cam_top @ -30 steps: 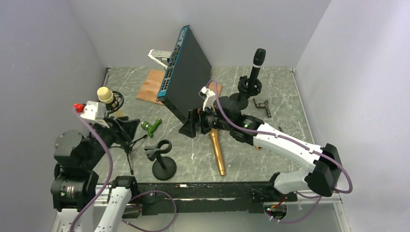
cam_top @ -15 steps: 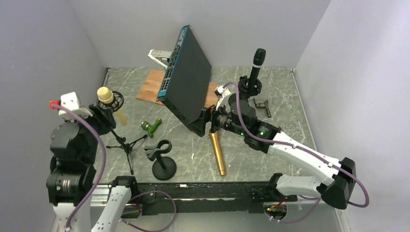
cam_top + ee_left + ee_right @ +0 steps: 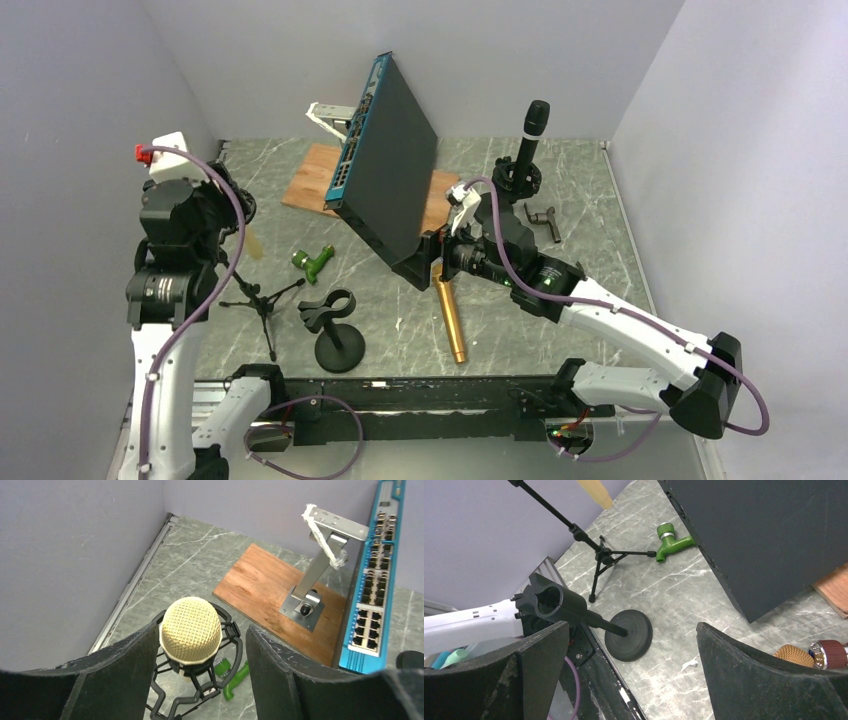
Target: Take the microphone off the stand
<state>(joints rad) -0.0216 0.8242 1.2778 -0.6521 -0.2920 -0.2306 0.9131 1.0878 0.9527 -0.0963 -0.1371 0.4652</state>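
Cream mesh caps the microphone [image 3: 190, 629], which sits upright in a black shock mount [image 3: 234, 650] atop the tripod stand [image 3: 262, 305], at the left of the overhead view and low centre in the left wrist view. The left gripper [image 3: 202, 632] straddles that head with its fingers [image 3: 125, 675] spread. The pad on the frame's left stands just beside the mesh and the other is apart from it, so nothing is pinched. Near the middle of the overhead view the right gripper [image 3: 630, 626] gapes wide and empty over the grey marbled table [image 3: 590, 200], close to the tilted dark network switch [image 3: 385, 160]. Lower in that view lie a gold microphone [image 3: 451, 320], an empty clip stand [image 3: 335, 335] and a green tap [image 3: 314, 262]. A black microphone [image 3: 533, 128] stands in its holder at upper right.
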